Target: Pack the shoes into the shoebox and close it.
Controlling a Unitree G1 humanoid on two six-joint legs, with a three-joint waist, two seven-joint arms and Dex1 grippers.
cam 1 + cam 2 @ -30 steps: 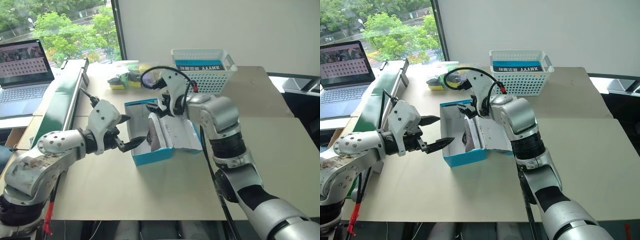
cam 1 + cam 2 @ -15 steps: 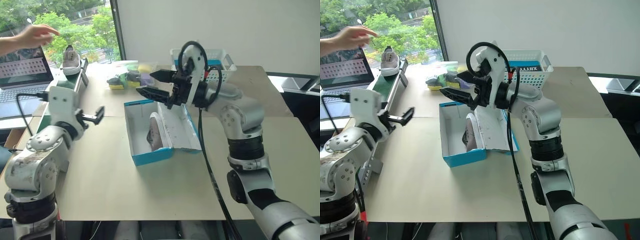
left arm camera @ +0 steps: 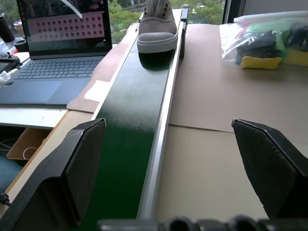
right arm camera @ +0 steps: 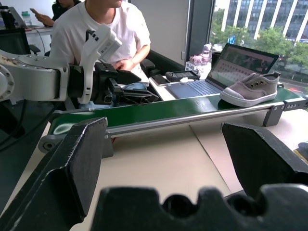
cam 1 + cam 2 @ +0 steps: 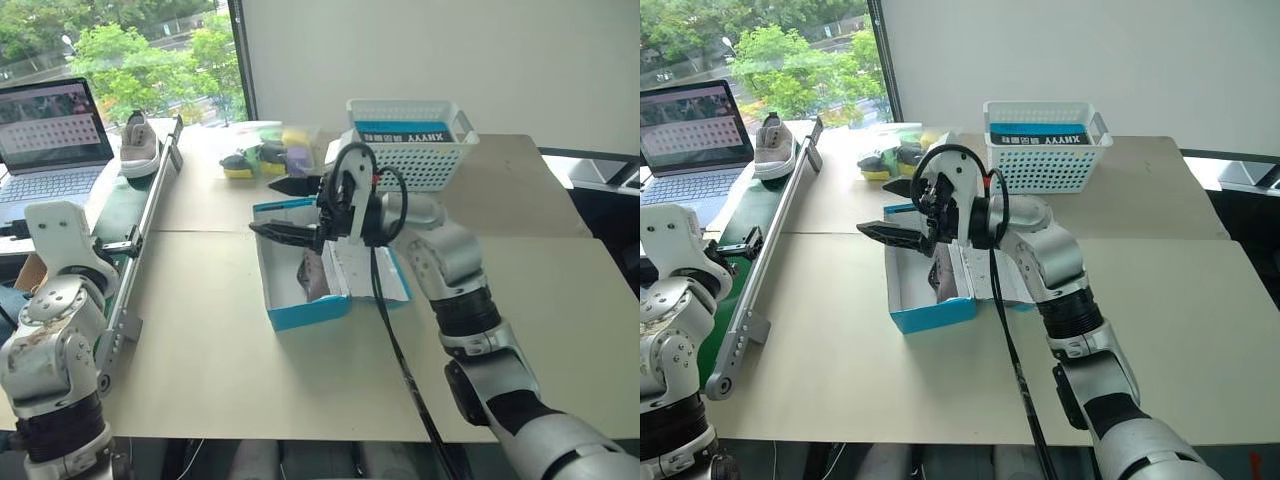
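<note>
Right claw [image 5: 287, 208] wide, empty, over shoebox [image 5: 300, 310]; left claw [image 5: 745, 243] spread, empty; far-left shoe [image 5: 138, 145] lengthwise, toe near.

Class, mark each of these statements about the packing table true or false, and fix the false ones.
1. One shoe lies inside the open blue box. True.
2. The other shoe sits in the white basket. False: it stands on the green belt, near the laptop.
3. The right tool is open above the box. True.
4. The left tool grips a shoe. False: it is open and empty over the belt.
5. The box lid is shut. False: it lies open.
</note>
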